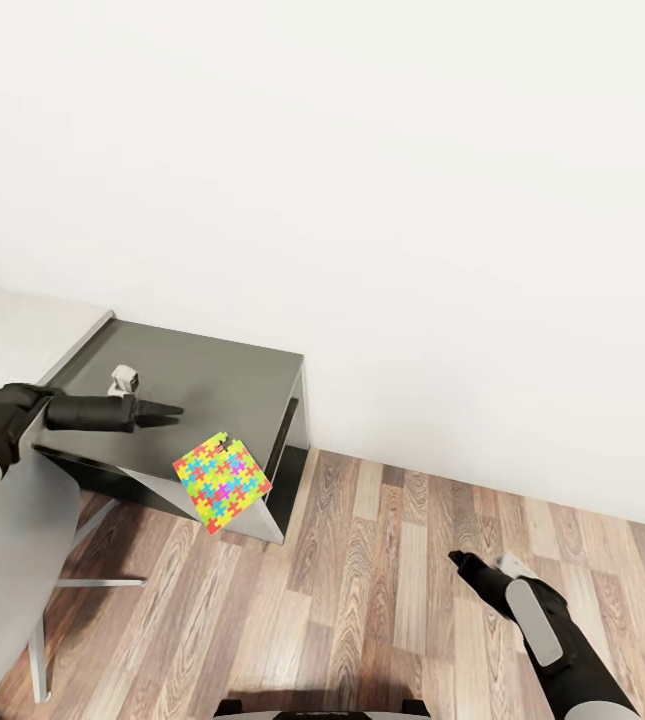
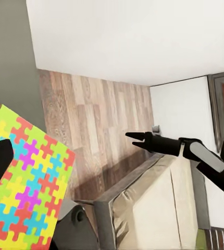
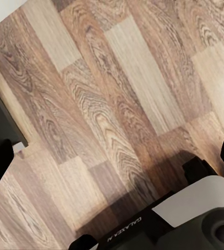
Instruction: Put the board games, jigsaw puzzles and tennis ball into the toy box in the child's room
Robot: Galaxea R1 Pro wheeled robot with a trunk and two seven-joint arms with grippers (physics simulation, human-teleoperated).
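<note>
While your head camera faced the white wall, most of the room was out of frame: the white table top was cut off at the left edge, with the dark grey side desk beside it. One jigsaw puzzle sat at the desk's front corner, overhanging the edge above the wood floor. It was square, so no long axis; it lay turned diamond-wise, one corner pointing off the desk toward the floor. Whether it lay flat or tilted was hard to tell. Your left gripper hovered over the desk just behind the puzzle, fingers spread open with nothing between them. Your right gripper hung low above the floor, well apart; I couldn't tell its jaw state.
</note>
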